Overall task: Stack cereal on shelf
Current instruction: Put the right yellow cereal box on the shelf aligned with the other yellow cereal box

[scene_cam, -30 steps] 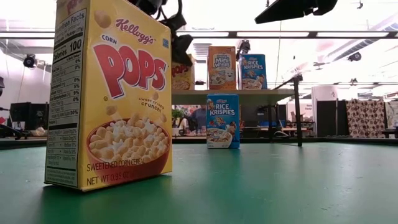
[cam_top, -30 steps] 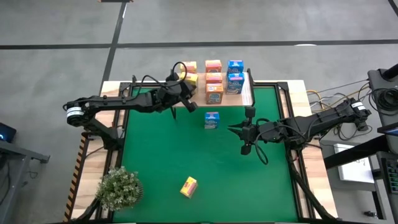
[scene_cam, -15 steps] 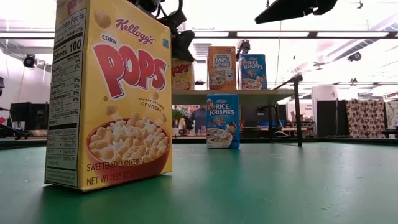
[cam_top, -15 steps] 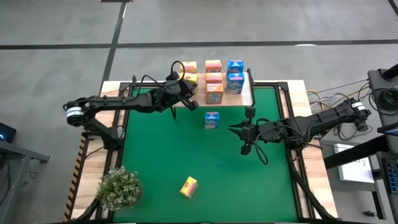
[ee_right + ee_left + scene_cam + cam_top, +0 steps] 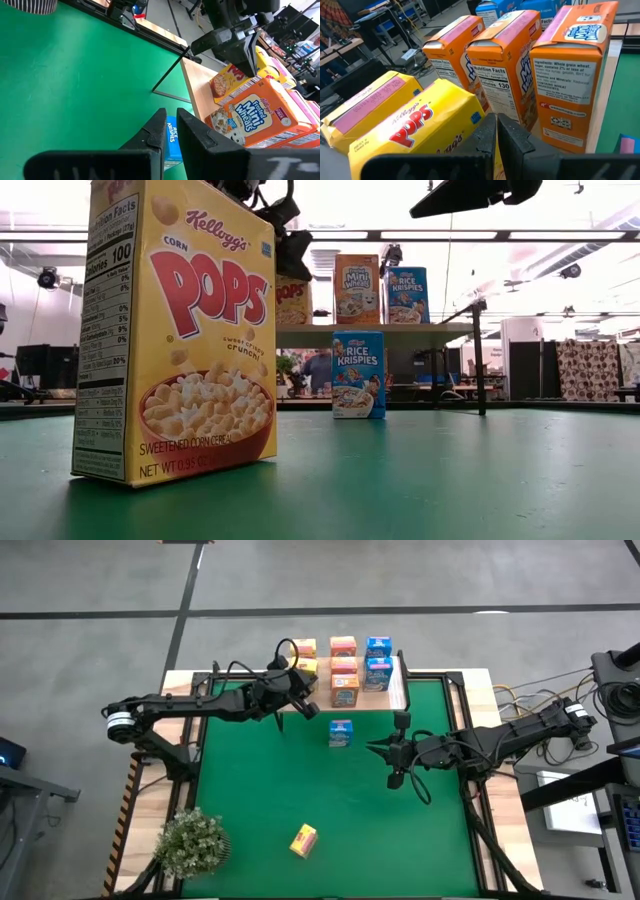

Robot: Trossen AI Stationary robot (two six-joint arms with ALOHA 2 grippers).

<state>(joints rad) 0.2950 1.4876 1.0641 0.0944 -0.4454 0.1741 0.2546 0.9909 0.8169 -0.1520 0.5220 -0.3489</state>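
Counting seven small cardboard cereal boxes (image 5: 345, 671) on my light-wood plank shelf (image 5: 393, 698), two still wait on the green mat (image 5: 330, 810); both grippers, left (image 5: 305, 708) and right (image 5: 376, 748), are closed and empty.

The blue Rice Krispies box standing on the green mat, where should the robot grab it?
Probably by its two narrow sides, near the top, coming straight down from above. The blue Rice Krispies box stands upright and alone on the green mat, in front of the shelf, so its sides are free. The right claw, shut, hovers nearest.
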